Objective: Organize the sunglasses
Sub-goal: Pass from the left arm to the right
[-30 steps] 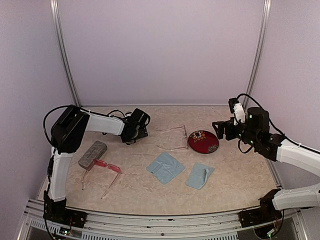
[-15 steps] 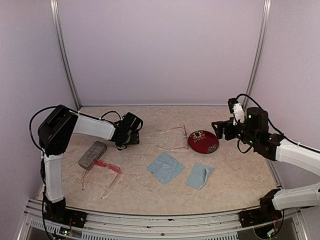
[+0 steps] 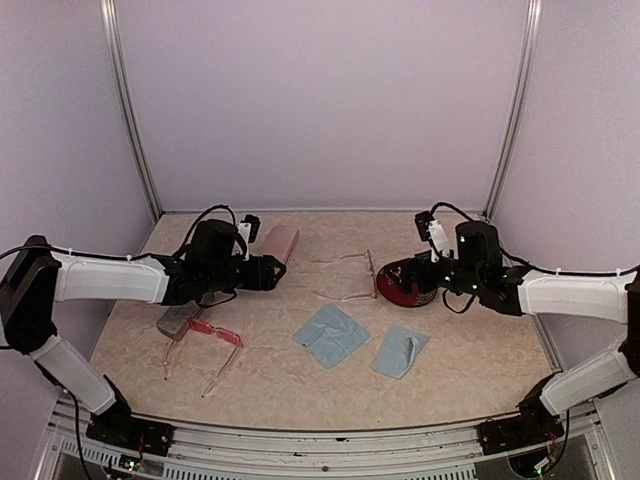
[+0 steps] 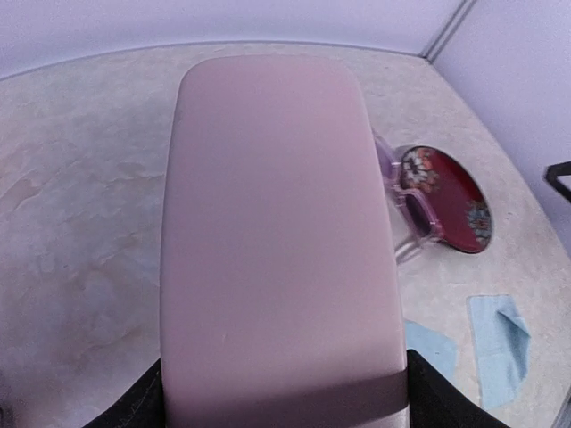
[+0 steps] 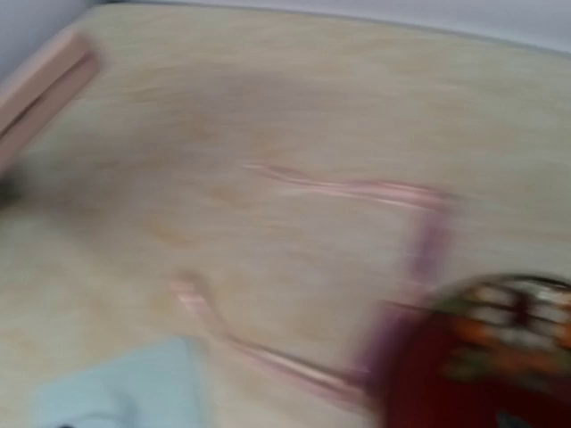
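The pale clear-pinkish sunglasses (image 3: 356,277) lie open mid-table, just left of a red floral disc (image 3: 418,291); in the left wrist view these sunglasses (image 4: 406,209) peek out beside the case, and the blurred right wrist view shows their arms (image 5: 357,192). The red-pink sunglasses (image 3: 212,333) lie open at the front left. My left gripper (image 3: 266,263) is shut on the end of an oblong pink case (image 3: 283,241), which fills the left wrist view (image 4: 277,232) between my dark fingers (image 4: 437,401). My right gripper (image 3: 408,272) hovers open over the disc's left edge, its fingers out of its own wrist view.
A grey case (image 3: 172,320) lies partly under my left arm, touching the red-pink pair. Two light-blue cloths (image 3: 331,335) (image 3: 400,352) lie in front of the pale pair. The red disc (image 4: 446,201) sits right of centre. Walls close the back and sides.
My left arm has swung up across the table and now holds the pink case out toward the middle. My right gripper has moved left and down to the red disc.
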You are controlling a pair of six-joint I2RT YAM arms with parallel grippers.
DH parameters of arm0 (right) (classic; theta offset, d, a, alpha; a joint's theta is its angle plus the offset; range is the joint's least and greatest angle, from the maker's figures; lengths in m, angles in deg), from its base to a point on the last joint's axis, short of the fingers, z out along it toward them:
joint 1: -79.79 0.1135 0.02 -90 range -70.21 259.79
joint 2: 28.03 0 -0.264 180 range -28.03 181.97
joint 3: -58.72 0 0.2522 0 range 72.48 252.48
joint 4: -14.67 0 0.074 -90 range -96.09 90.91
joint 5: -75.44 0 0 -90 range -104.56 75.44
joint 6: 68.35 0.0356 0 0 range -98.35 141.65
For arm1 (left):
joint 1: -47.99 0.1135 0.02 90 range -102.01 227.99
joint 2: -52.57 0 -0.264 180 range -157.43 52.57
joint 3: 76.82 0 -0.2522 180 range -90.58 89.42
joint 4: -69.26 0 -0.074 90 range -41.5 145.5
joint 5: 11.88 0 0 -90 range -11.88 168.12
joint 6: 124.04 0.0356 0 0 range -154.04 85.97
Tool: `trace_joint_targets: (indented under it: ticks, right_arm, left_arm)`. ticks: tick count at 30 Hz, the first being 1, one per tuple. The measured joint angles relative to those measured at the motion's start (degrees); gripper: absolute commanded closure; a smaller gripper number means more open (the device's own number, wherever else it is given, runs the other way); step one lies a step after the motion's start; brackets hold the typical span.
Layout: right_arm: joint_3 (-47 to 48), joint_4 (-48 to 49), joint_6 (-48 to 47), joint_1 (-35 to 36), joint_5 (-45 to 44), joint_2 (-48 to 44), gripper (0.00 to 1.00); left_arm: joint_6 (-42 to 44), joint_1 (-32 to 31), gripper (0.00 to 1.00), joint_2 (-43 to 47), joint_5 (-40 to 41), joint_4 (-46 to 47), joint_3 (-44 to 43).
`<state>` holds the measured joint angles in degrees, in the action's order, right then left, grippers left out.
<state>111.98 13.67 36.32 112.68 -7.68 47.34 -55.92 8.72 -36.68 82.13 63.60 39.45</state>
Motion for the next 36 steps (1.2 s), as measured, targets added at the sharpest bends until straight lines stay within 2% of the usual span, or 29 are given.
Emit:
trace_joint_targets:
  ticks: [6, 12, 20, 33, 36]
  right_arm:
    - [3.6, 7.6, 3.3, 4.5, 9.8, 7.8, 0.00]
    - [3.7, 16.9, 7.6, 6.3, 19.1, 10.7, 0.00]
    - [4.1, 20.9, 12.0, 8.3, 21.0, 10.9, 0.00]
    - [3.4, 30.4, 17.4, 8.8, 25.2, 12.7, 0.00]
    - [3.4, 32.3, 17.4, 9.1, 26.7, 13.1, 0.00]
  left_arm:
    - [1.7, -3.1, 0.81, 4.4, -10.3, 7.9, 3.0]
    - [2.0, -6.3, 0.84, 6.5, -17.2, 14.2, 5.3]
    - [1.2, -8.2, 0.85, 6.5, -17.8, 17.5, 6.4]
    - [-2.6, -9.2, 1.00, 6.5, -23.0, 24.9, 8.0]
    - [-3.7, -9.2, 1.00, 6.5, -25.0, 27.0, 8.2]
